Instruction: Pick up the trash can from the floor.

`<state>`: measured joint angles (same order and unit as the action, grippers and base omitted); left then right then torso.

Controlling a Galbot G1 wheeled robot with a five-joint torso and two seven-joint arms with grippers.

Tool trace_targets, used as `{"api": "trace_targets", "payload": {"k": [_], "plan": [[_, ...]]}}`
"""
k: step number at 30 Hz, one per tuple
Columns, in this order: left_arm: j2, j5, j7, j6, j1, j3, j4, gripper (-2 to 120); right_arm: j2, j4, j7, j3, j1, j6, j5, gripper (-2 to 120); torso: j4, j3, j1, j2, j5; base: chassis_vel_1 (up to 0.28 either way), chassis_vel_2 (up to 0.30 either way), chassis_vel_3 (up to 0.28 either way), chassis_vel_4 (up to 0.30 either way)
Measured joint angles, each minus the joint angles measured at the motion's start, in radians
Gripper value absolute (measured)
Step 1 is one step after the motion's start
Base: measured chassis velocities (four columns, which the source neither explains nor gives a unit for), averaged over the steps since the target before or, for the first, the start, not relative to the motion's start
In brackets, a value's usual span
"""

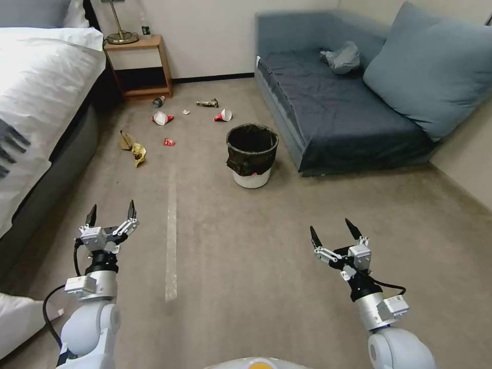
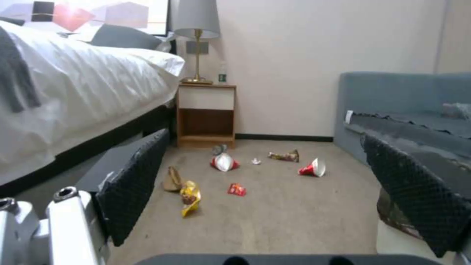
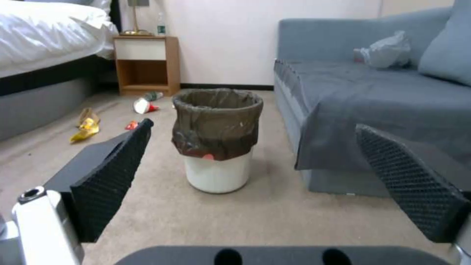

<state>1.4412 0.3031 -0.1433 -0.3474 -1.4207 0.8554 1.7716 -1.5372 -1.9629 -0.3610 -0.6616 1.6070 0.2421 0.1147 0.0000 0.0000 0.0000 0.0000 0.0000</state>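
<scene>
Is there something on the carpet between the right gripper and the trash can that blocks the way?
Nothing visible does. Bare floor lies between the open right gripper and the trash can. The litter lies off to the left, and the sofa stands to the can's right.

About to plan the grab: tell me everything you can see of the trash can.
The trash can is a small round white plastic bin, upright on the carpet floor near the sofa's front corner. A black liner bag is folded over its rim, draping down the sides, with a small red mark at the hem. Nothing grips it; both open grippers hang well short of it.
</scene>
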Motion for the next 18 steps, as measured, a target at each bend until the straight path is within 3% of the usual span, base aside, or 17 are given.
{"api": "trace_targets", "payload": {"k": [18], "plan": [[0.002, -0.002, 0.001, -0.003, 0.000, -0.001, 0.000, 96, 0.002, 0.002, -0.015, -0.002, -0.003, 0.001, 0.002, 100, 0.0001, 0.000, 0.000, 0.000, 0.0000, -0.115, 0.116, 0.110, -0.113]]}}
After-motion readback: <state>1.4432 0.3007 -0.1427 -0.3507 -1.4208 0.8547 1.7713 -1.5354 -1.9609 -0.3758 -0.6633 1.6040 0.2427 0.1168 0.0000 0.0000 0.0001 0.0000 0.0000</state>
